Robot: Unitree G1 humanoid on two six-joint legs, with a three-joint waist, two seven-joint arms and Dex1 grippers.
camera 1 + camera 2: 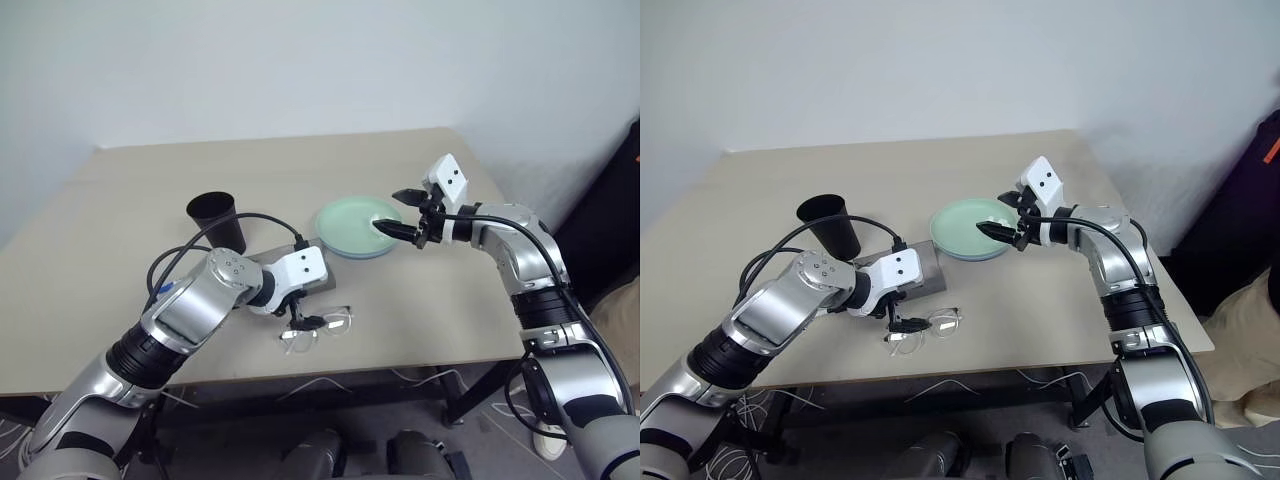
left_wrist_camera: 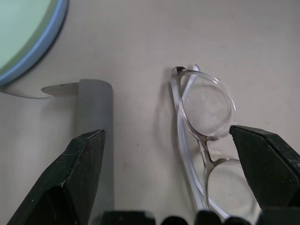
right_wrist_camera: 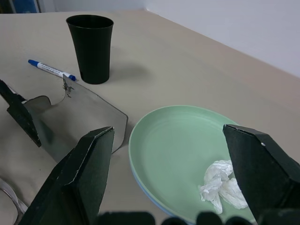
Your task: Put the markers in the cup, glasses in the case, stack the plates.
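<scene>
Jaws apart, left gripper (image 1: 298, 322) over glasses (image 2: 201, 136)

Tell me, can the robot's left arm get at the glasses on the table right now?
Probably yes. The left gripper hangs just above the glasses with its fingers spread wide, one on each side of the frame. Nothing lies between them; the case sits beside the glasses, apart from them.

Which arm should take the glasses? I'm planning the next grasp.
Left. Its open gripper hangs right over the glasses, beside the case. The right gripper is over the plates.
</scene>
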